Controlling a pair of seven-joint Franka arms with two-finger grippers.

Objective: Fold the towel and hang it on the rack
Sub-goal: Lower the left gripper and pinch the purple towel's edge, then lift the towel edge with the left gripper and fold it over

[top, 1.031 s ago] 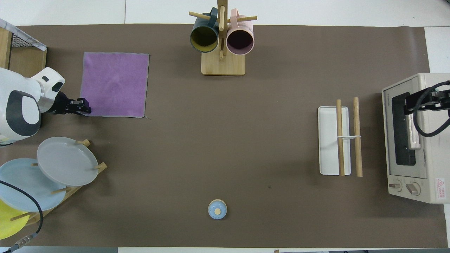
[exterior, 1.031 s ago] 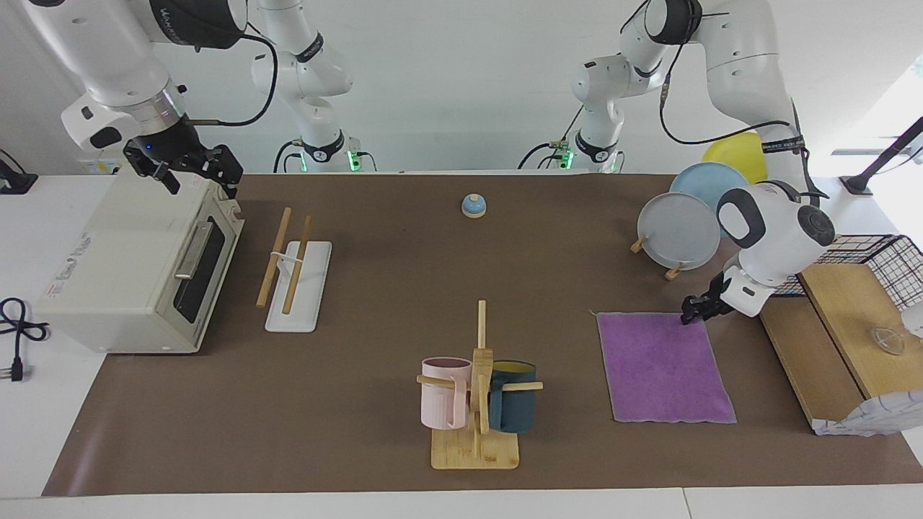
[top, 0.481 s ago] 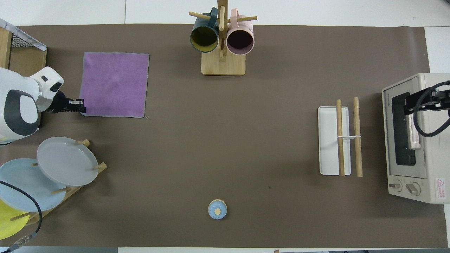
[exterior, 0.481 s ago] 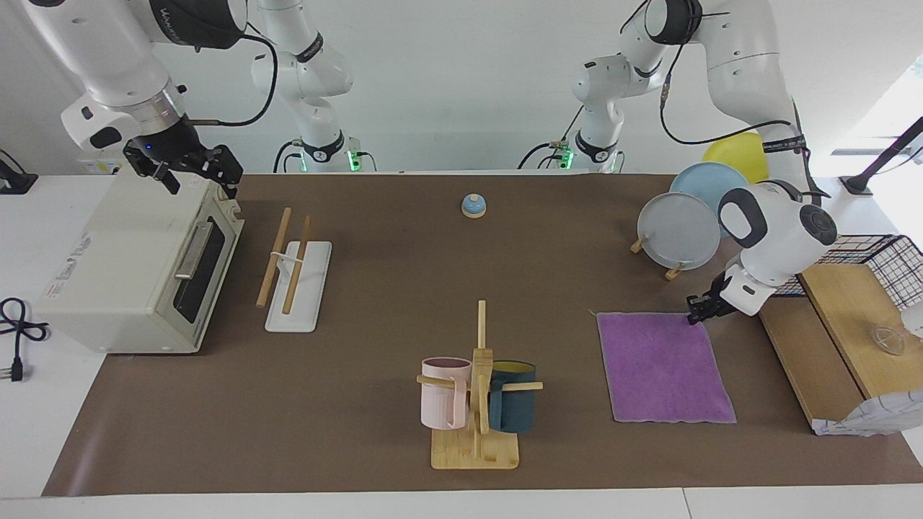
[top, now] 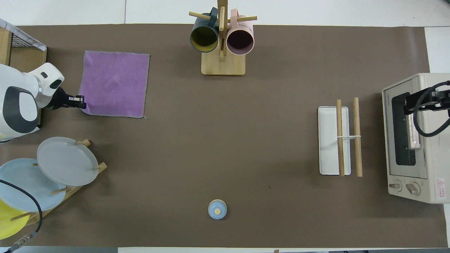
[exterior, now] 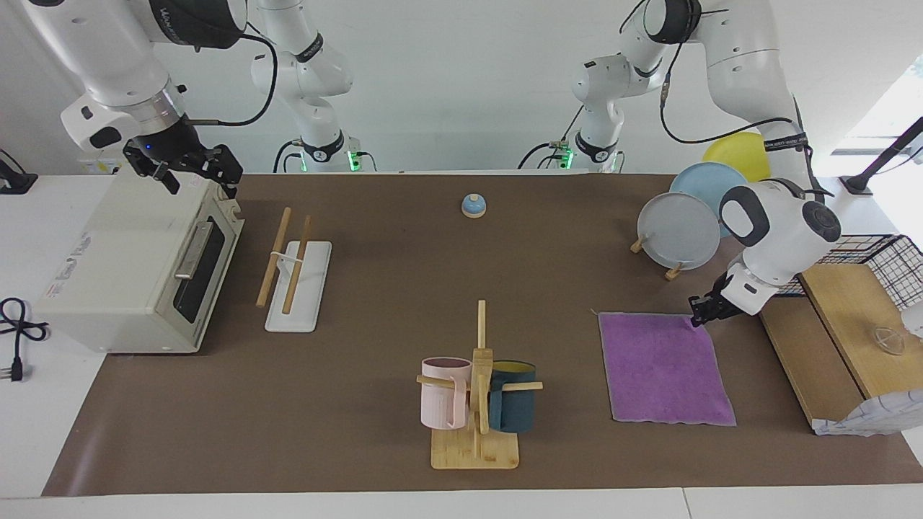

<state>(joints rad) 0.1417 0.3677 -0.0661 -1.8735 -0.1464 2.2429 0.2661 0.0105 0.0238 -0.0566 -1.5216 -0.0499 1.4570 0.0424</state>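
Pinched shut, left gripper (exterior: 698,317) seemingly nips the soft, floppy towel (exterior: 663,366) by its upper-right corner; right gripper (exterior: 189,167) hangs open, upper left.

Both views are bright and evenly lit, sharp from edge to edge with no motion blur. Shadows are soft and short: a faint one lies under the mug tree (exterior: 476,389) and beside the oven (exterior: 137,267) on the brown mat (top: 225,147). In the facing view, daylight at the left arm's end of the worktop (exterior: 29,432) washes out the background there. The mat shows a dull sheen near that view's lower corner. Straight edges stay straight; no visible distortion.
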